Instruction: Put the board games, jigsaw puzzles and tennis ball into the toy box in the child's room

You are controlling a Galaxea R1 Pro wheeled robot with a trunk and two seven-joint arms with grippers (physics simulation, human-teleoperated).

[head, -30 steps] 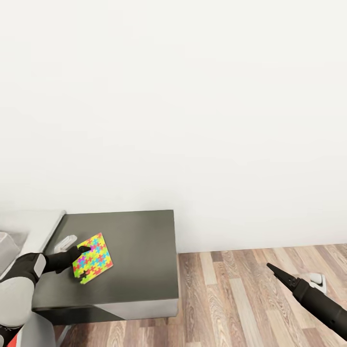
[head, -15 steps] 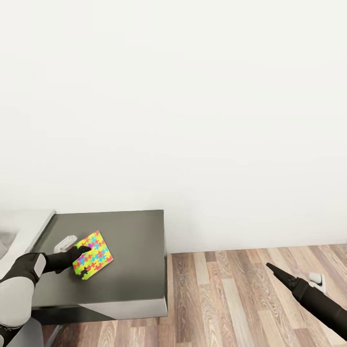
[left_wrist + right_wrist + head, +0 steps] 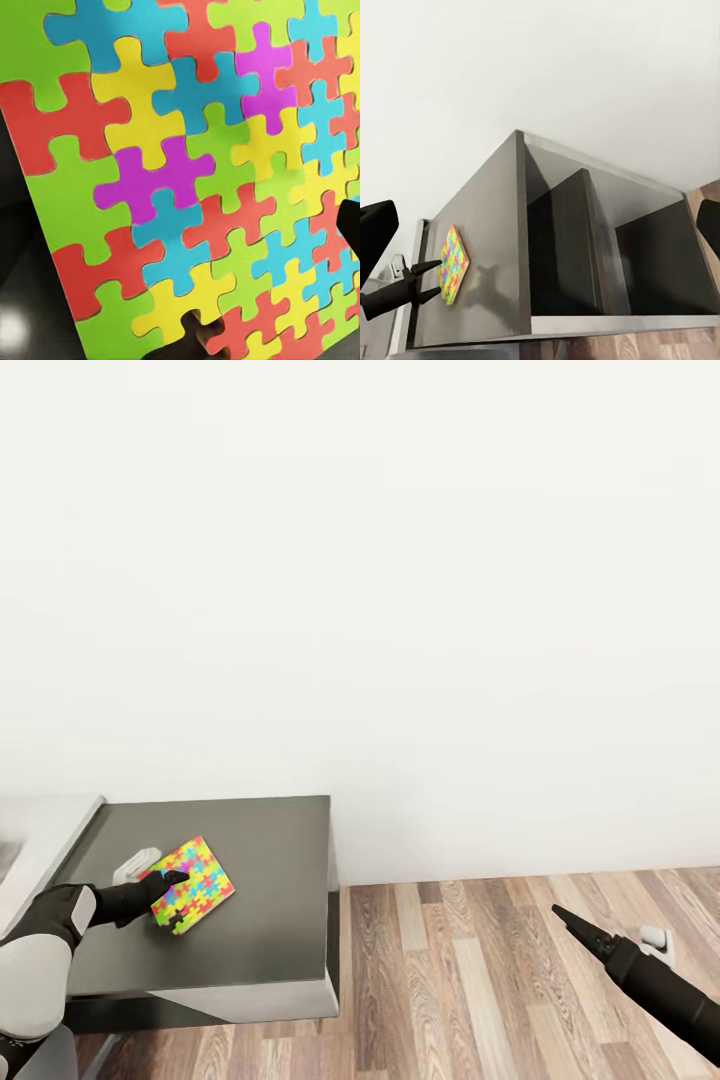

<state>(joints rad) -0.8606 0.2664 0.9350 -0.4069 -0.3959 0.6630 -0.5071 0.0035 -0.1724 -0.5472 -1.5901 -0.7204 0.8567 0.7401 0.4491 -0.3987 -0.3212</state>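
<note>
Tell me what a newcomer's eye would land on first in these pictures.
The brightly coloured jigsaw puzzle stands out first, tilted above the dark grey end section of the table with the left gripper closed on its edge. Next comes the large blank white wall behind it. Last, the right gripper hangs over the wooden floor, holding nothing.

The jigsaw puzzle is showing smooth, matt, card-like pieces in flat bright colours, the dark grey worktop is giving off a faint satin sheen, the floor is looking like grained wood planks, and the wall is appearing plain matt white.
</note>
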